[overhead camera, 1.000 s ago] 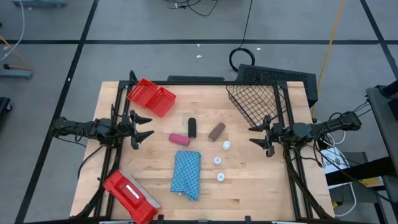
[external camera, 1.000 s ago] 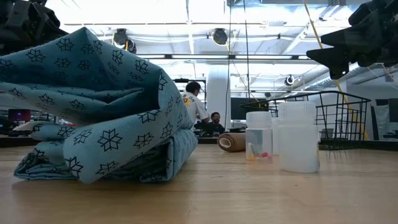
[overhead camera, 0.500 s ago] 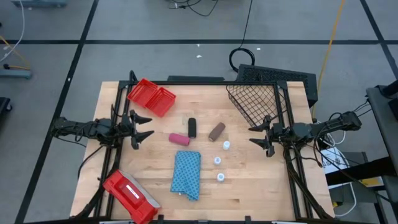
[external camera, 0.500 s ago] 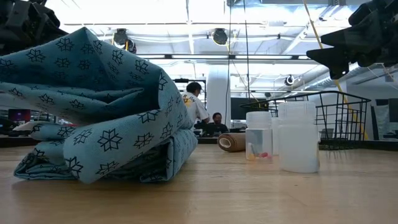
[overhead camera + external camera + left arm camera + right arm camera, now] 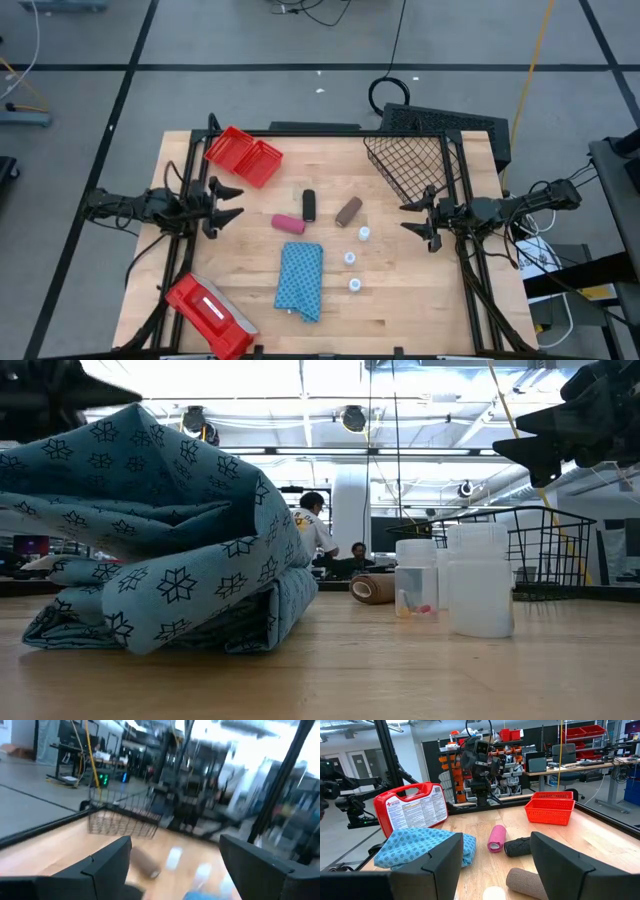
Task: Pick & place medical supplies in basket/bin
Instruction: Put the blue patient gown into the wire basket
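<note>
The blue folded cloth pad [image 5: 300, 280] lies flat on the table's near middle and fills the left of the low view [image 5: 150, 540]. Beyond it lie the pink roll [image 5: 288, 224], black roll [image 5: 309, 205] and brown roll [image 5: 348, 211]. Three white bottles [image 5: 364, 234], [image 5: 350, 258], [image 5: 355, 285] stand upright right of the cloth. The black wire basket [image 5: 410, 165] sits tilted at the far right corner. The red two-compartment bin [image 5: 243, 156] sits at the far left. My left gripper [image 5: 236, 202] hovers open at the left edge. My right gripper [image 5: 405, 218] hovers open at the right edge.
A flat red case with a white label [image 5: 207, 310] stands at the near left corner, and shows behind the cloth in the right wrist view [image 5: 410, 807]. Black frame rails run along both side edges of the table. Bare wood lies between each gripper and the supplies.
My left gripper has started to move. It has risen a little and turned. In the low view one finger now points across the top left corner. Everything on the table has stayed where it was.
</note>
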